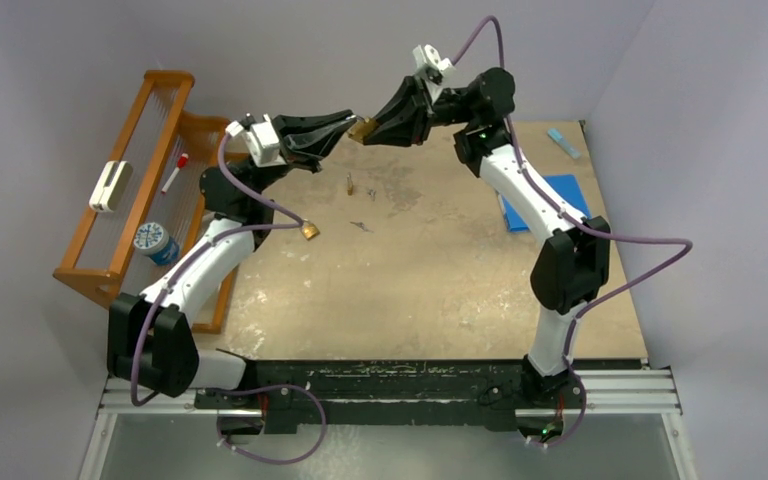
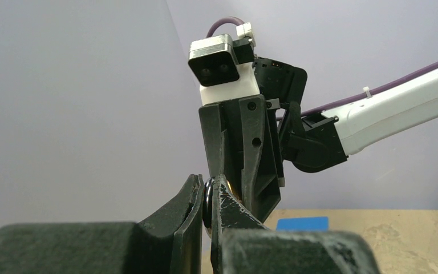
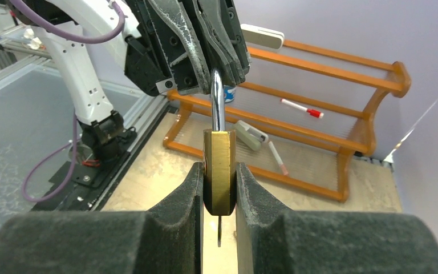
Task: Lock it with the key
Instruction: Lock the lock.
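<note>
A brass padlock (image 3: 219, 165) is clamped by its body between my right gripper's (image 3: 219, 182) pads, held in the air over the far middle of the table (image 1: 430, 270). Its steel shackle (image 3: 217, 103) points at my left gripper (image 1: 348, 122), which is shut on the shackle's bend (image 2: 208, 200). A thin dark key blade (image 3: 219, 231) sticks out under the padlock body. In the top view the padlock (image 1: 363, 128) sits between the two gripper tips. In the left wrist view my right gripper (image 2: 245, 171) stands just behind the fingertips.
A second brass padlock (image 1: 309, 230) and loose keys (image 1: 349, 184) (image 1: 360, 225) lie on the table. A wooden rack (image 1: 130, 190) at left holds a white eraser (image 1: 110, 185), a marker (image 1: 174, 172) and a round lid (image 1: 150, 238). A blue pad (image 1: 550, 200) lies right.
</note>
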